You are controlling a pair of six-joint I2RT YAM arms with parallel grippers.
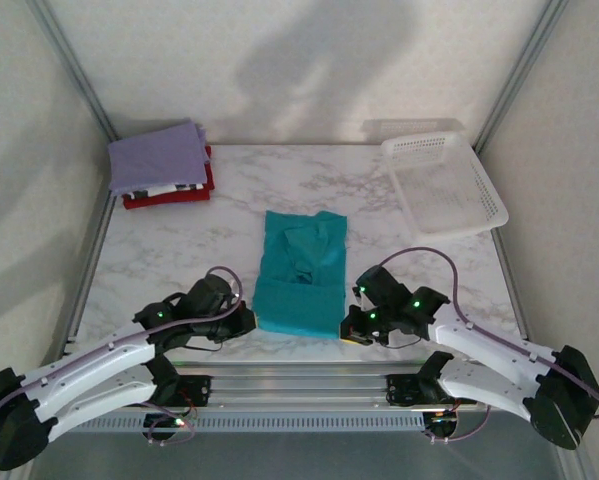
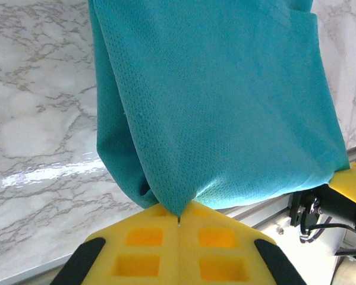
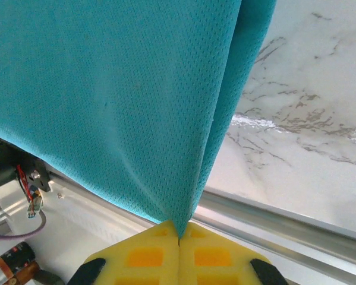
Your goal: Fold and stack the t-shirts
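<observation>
A teal t-shirt (image 1: 301,272) lies lengthwise in the middle of the marble table, partly folded, its near hem at the front edge. My left gripper (image 1: 247,322) is shut on the shirt's near left corner; in the left wrist view the teal cloth (image 2: 213,107) runs pinched into the yellow pads (image 2: 148,237) of my left gripper (image 2: 179,221). My right gripper (image 1: 351,326) is shut on the near right corner, where the teal cloth (image 3: 106,101) funnels down into that gripper (image 3: 179,237). At the back left, a stack of folded t-shirts (image 1: 161,165) has lavender on top, with patterned and red below.
A white perforated basket (image 1: 444,185) stands at the back right. Aluminium rails (image 1: 299,385) run along the table's near edge under both grippers. White walls with metal posts close in the sides and back.
</observation>
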